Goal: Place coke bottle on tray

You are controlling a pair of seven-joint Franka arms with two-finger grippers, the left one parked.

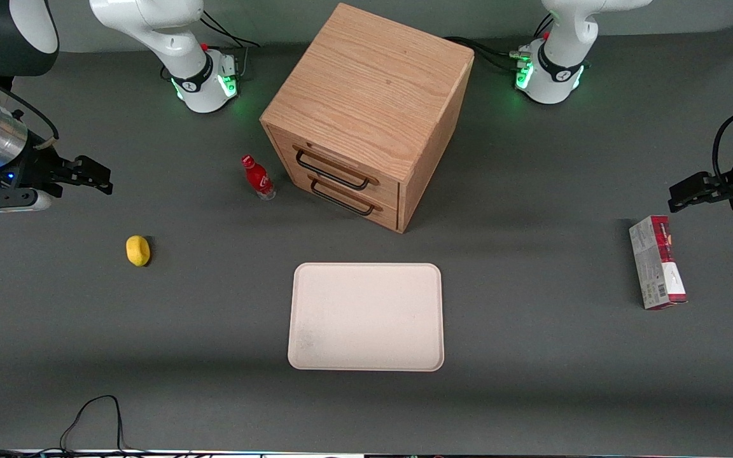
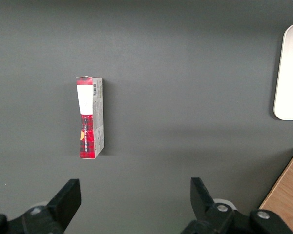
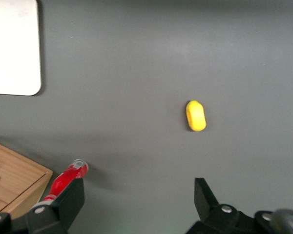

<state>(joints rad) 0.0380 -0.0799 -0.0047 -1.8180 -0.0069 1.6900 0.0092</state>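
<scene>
The coke bottle [image 1: 258,179], small and red with a red cap and clear base, stands upright on the table beside the wooden cabinet, at its drawer-front corner. It also shows in the right wrist view [image 3: 68,178]. The cream-beige tray [image 1: 365,317] lies flat and empty, nearer the front camera than the cabinet; its corner shows in the right wrist view [image 3: 14,48]. My gripper [image 1: 102,179] hovers open and empty above the table at the working arm's end, well away from the bottle. In the right wrist view the gripper [image 3: 139,195] has its jaws wide apart.
A wooden two-drawer cabinet [image 1: 366,108] stands in the middle of the table, farther from the camera than the tray. A yellow lemon [image 1: 138,250] lies between the gripper and the tray. A red-and-grey carton [image 1: 657,270] lies toward the parked arm's end.
</scene>
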